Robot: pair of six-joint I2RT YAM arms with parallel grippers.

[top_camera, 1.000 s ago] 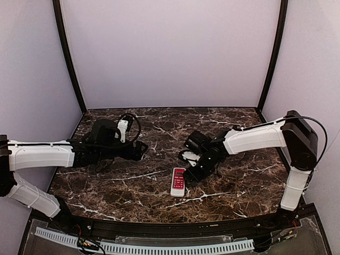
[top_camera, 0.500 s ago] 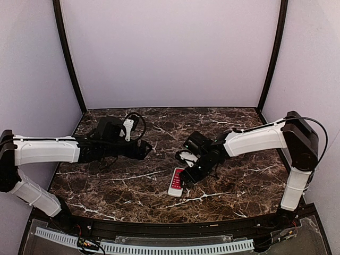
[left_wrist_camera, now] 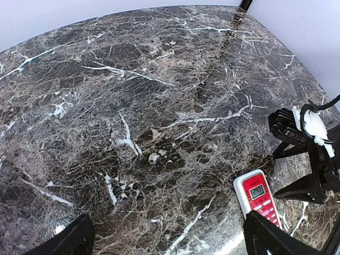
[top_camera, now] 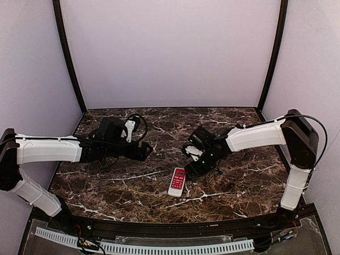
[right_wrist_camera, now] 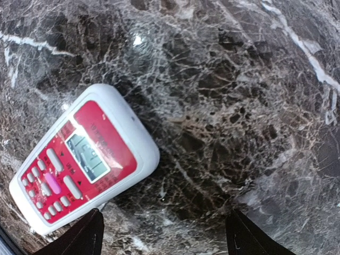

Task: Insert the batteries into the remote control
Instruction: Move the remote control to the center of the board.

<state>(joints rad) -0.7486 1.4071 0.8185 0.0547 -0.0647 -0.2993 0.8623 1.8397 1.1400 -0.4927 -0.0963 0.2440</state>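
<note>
barely begun, by the look of it – no sign of the batteries in any view, and nothing to show the remote (top_camera: 177,181) opened. found lying red face up on the table (top_camera: 133,186), near the front middle, so yet to be turned over, opened and filled. just beyond it, the right gripper (right_wrist_camera: 163,234): jaws apart, nothing between them, beside the remote and not around it. well off to the left, the left gripper (left_wrist_camera: 170,239): spread wide, empty too. compared with half a second ago – right gripper drawn back from the remote's far end, remote hardly shifted, left arm about where it was.
</note>
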